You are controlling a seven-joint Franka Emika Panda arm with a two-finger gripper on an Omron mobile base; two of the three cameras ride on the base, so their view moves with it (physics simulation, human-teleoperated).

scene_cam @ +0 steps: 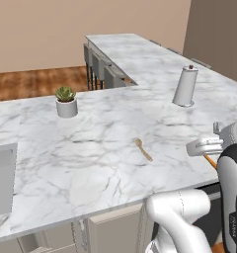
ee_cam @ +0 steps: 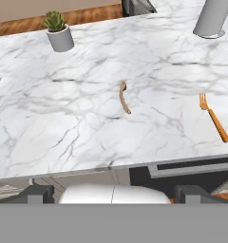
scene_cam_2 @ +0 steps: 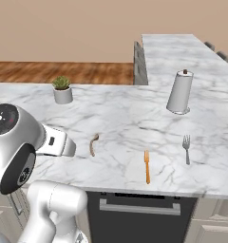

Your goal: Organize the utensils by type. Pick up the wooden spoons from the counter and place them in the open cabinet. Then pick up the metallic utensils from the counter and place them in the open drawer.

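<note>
A brown wooden spoon (scene_cam: 143, 149) (scene_cam_2: 93, 144) (ee_cam: 124, 97) lies on the white marble counter (scene_cam: 91, 158) (scene_cam_2: 125, 118) (ee_cam: 63, 118), near its front edge. To the spoon's right lie an orange fork (scene_cam_2: 147, 166) (ee_cam: 213, 117) and a grey steel fork (scene_cam_2: 186, 148). In the left base view the arm hides most of the orange fork (scene_cam: 210, 161). My gripper (ee_cam: 114, 193) hangs open and empty, back from the counter's front edge and short of the spoon, its dark fingertips (ee_cam: 39, 193) spread wide. White cabinet fronts are in view below the counter.
A small potted plant (scene_cam: 66, 101) (scene_cam_2: 62, 90) (ee_cam: 58, 33) stands at the back left. A paper towel roll (scene_cam: 185, 86) (scene_cam_2: 180, 92) stands at the back right. A sink (scene_cam: 2, 178) is set into the far left. A dark appliance front (scene_cam_2: 139, 209) sits under the counter.
</note>
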